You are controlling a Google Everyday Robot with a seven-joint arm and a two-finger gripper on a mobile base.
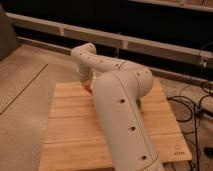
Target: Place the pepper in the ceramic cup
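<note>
My white arm (120,110) fills the middle of the camera view and reaches back over the wooden table (65,135). The gripper (86,81) is at the arm's far end, above the table's back left part, mostly hidden behind the wrist. A small red-orange patch, the pepper (89,90), shows right at the gripper, beside the forearm. I cannot tell whether it is held or lying on the wood. The ceramic cup is hidden or out of view.
A long grey ledge (150,47) runs behind the table in front of a dark wall. Black cables (196,107) lie on the floor at the right. Speckled floor (20,85) is at the left.
</note>
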